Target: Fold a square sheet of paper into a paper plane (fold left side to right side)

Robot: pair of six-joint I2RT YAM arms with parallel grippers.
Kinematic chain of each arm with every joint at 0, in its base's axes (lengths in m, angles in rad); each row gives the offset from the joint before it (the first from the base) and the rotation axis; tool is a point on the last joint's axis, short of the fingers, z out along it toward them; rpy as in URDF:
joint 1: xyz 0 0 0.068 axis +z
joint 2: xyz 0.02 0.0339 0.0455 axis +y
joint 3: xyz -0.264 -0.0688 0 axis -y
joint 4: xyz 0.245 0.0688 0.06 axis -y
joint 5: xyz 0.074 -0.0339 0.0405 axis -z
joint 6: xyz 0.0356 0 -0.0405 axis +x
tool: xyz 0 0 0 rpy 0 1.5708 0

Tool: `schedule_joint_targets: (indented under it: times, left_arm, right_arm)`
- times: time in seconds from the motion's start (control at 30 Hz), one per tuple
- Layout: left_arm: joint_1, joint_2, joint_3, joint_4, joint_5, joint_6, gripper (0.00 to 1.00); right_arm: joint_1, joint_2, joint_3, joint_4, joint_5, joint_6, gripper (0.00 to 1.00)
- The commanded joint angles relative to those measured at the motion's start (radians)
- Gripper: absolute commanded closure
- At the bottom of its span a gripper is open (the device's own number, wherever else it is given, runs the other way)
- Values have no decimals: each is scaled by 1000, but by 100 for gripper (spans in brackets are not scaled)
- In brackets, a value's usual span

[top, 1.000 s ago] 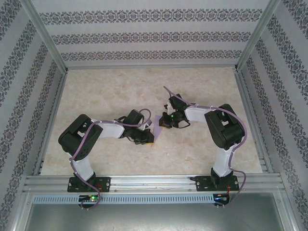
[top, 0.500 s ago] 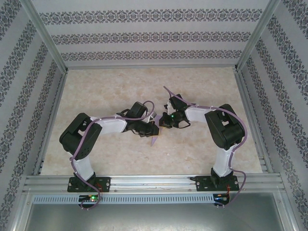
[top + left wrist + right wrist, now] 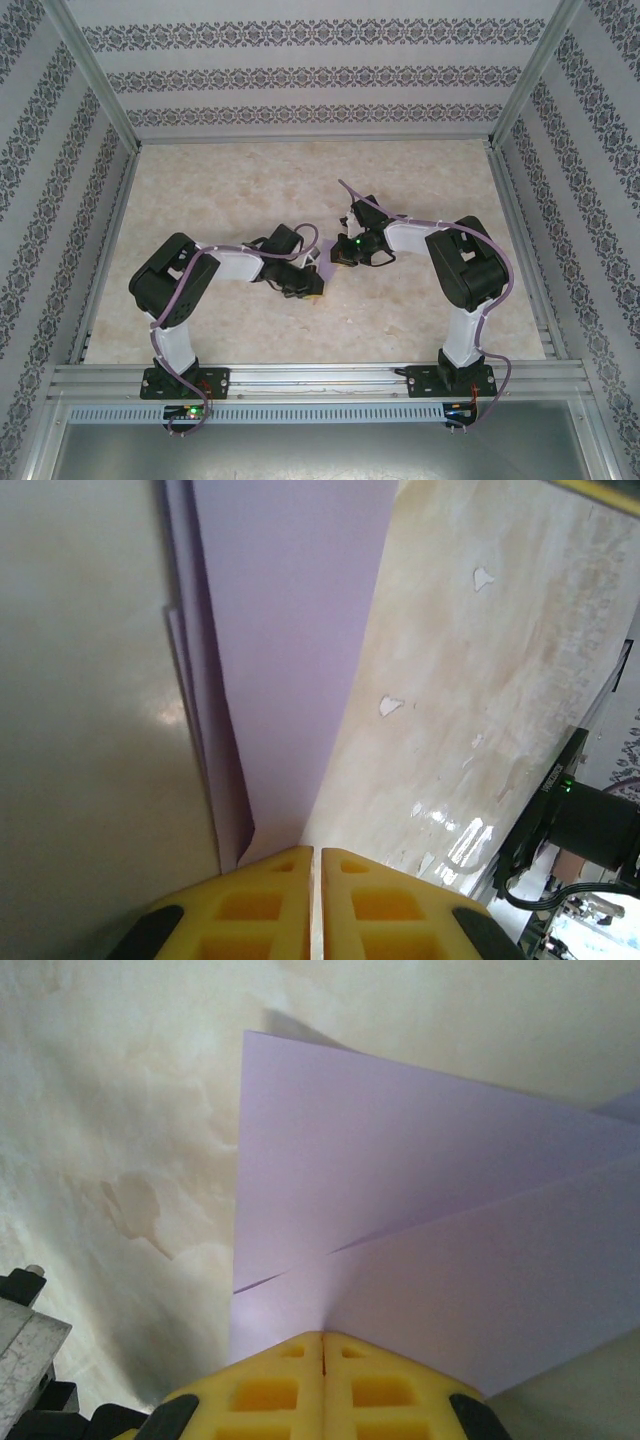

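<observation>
Top view: the lavender paper (image 3: pixel 318 263) shows as a sliver between the left gripper (image 3: pixel 308 284) and right gripper (image 3: pixel 337 254), mid-table (image 3: pixel 230 190); its heading is unclear here. Left wrist: jaws slightly apart at a folded end, the long layered strip running straight away. Right wrist: closed jaws pressing on the paper beside the crease, flaps fanning outward. It looks light, limp and easily creased, so best held at the edges

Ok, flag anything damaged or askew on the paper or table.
The table has small white chips in its marbled surface. The lavender paper looks slightly askew: its folded layers do not line up along one edge.
</observation>
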Motion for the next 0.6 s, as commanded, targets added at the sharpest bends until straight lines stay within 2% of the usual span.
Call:
schedule_joint_targets:
  times: [0.0,0.33,0.57]
  left_arm:
    - [-6,-29,-61,-45,5,22,89]
    - [-17,-159,-179,-61,-14,4,89]
    - [-2,-313,-151,-102,-90,45,85]
  right_arm:
    - [-16,63,1,-108,100,-32,100]
    - [-52,102,83,-157,99,-91,100]
    - [-50,31,184,-217,88,-137,100]
